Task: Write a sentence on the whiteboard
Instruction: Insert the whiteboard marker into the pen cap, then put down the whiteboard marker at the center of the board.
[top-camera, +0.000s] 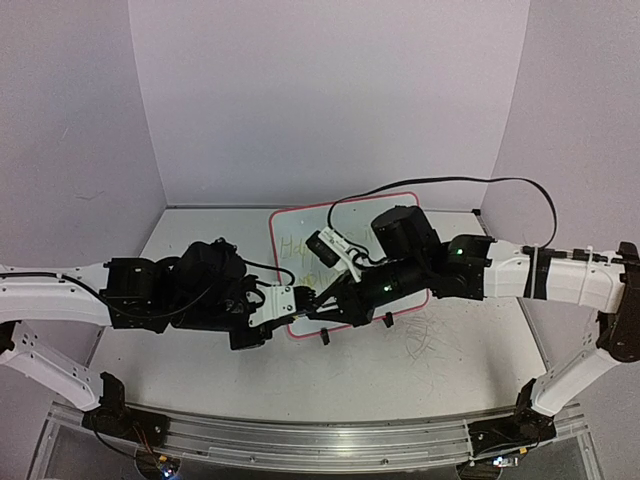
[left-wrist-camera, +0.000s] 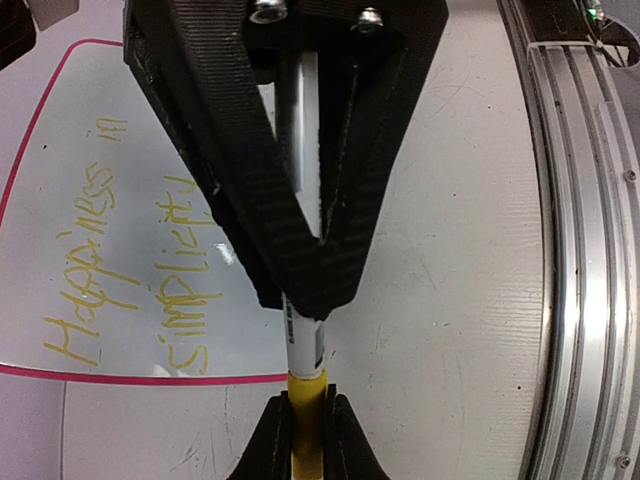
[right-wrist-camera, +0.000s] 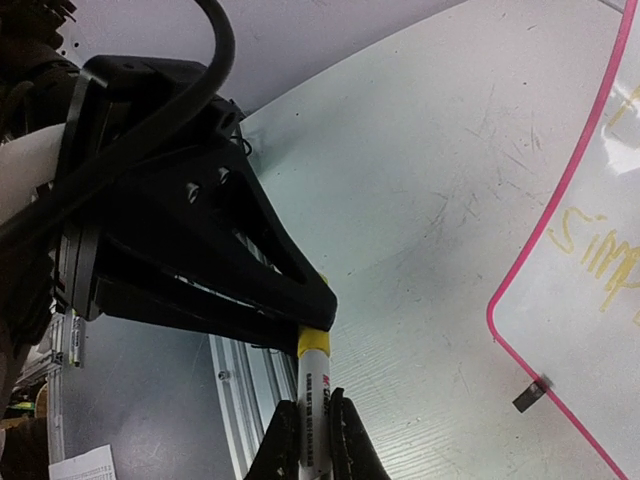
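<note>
Pink-red rim marks out the whiteboard (top-camera: 295, 225), which sits toward the back of the scratched white tabletop (right-wrist-camera: 450, 200). Its far edge is near the back wall, and its near edge is well apart from the aluminium rail (left-wrist-camera: 580, 250) along the table's front. Pale walls close the table in on three sides. The two arms reach in from either side and meet just off the board's near left corner. There the left gripper (left-wrist-camera: 308, 408) is pinched onto the yellow end of a marker (left-wrist-camera: 303, 335), and the right gripper (right-wrist-camera: 313, 405) is pinched onto its white barrel. The marker spans the short gap between them over bare tabletop, beside the rim rather than over the board. In the top view the marker is too small to make out among the fingers, while both wrist views show it plainly. Only the left wrist view shows the sentence (left-wrist-camera: 100, 250) whole: yellow-green, in two lines, reading "Happiness in simplicity". The right wrist view catches just the start of the second line, plus a black clip foot (right-wrist-camera: 528, 393) at the rim.
</note>
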